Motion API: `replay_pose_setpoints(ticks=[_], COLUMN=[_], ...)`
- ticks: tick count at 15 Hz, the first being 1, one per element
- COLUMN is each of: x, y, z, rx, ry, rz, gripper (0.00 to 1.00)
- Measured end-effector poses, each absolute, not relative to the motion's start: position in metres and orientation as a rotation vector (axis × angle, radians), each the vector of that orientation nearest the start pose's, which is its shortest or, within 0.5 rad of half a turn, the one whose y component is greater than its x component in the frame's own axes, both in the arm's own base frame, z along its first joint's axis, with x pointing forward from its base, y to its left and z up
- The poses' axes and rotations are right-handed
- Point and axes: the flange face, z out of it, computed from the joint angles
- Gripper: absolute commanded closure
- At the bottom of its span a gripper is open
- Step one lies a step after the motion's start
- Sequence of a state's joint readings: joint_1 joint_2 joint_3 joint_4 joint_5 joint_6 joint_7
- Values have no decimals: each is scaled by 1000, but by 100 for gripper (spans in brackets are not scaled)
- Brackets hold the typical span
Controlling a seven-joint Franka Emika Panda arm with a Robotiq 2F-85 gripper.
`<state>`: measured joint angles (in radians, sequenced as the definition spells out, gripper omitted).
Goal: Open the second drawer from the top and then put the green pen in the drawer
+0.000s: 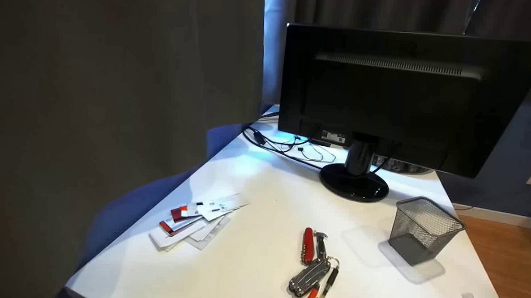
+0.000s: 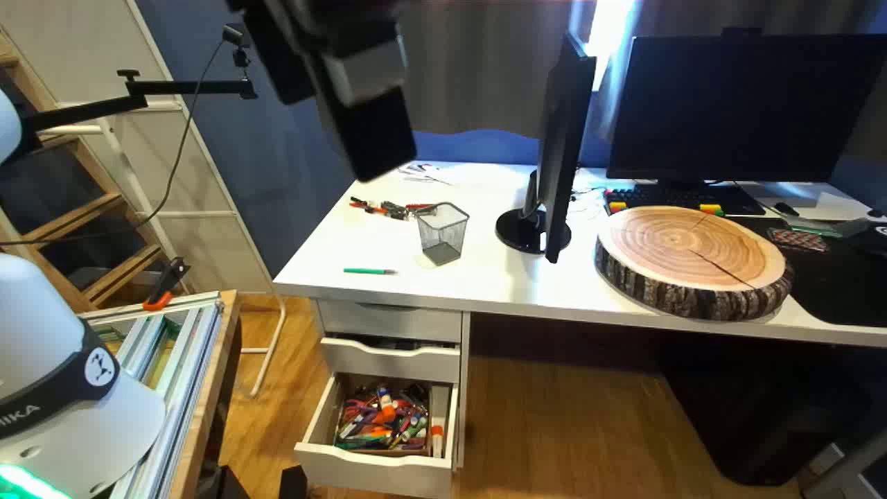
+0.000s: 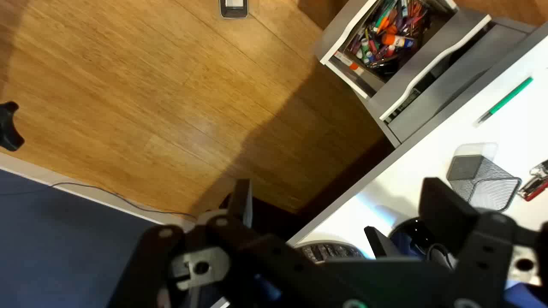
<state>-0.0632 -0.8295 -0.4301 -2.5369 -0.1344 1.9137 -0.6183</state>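
Holding the pincer (image 3: 341, 199) widely parted, right up close in the wrist view, grasping nothing. Seeing the green pen (image 3: 511, 95) on the desk (image 3: 526, 137) near its front edge; expecting light, stiff, slippery plastic, prone to rolling, so favouring a pinch across mid-barrel. In an exterior view, finding the second drawer (image 2: 391, 364) merely ajar above the far-extended third drawer (image 2: 378, 475), likely an obstacle to a low approach; minding the mesh cup (image 2: 443, 232) near the green pen. In an exterior view, noting the multi-tool (image 1: 309, 278) well apart from the green pen and the monitor (image 1: 397, 101) beyond the mesh cup, possibly crowding any swing.
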Motion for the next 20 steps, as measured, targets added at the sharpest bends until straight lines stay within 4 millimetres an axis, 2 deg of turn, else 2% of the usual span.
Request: replay_pose_setpoints(ticks=[12, 14, 16, 20], x=[285, 290, 307, 338], y=[-185, -178, -150, -50], z=[522, 518, 507, 474], rx=[-3011, -2999, -2957, -2806], ry=[-401, -418, -503, -695], rz=[-349, -325, -273, -129], gripper=[0, 0, 0, 0])
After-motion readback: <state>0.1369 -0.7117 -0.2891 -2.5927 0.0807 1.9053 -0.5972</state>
